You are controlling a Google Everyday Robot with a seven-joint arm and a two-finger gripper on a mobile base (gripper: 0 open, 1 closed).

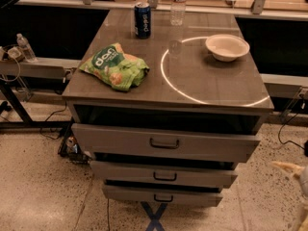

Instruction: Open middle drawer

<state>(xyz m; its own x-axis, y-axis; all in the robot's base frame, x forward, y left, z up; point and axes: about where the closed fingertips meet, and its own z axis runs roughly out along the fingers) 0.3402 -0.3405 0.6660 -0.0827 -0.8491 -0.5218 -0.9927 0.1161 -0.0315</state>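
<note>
The gripper (291, 170) sits at the lower right, low beside the cabinet, blurred and cut off by the right edge. The middle drawer (163, 175) shows only its front and handle; its box is hidden under the top drawer (163, 143). The bottle (178, 6) is cut off by the top edge. The can (142, 19) label is unreadable. The floor cross (154, 216) runs off the bottom edge.
</note>
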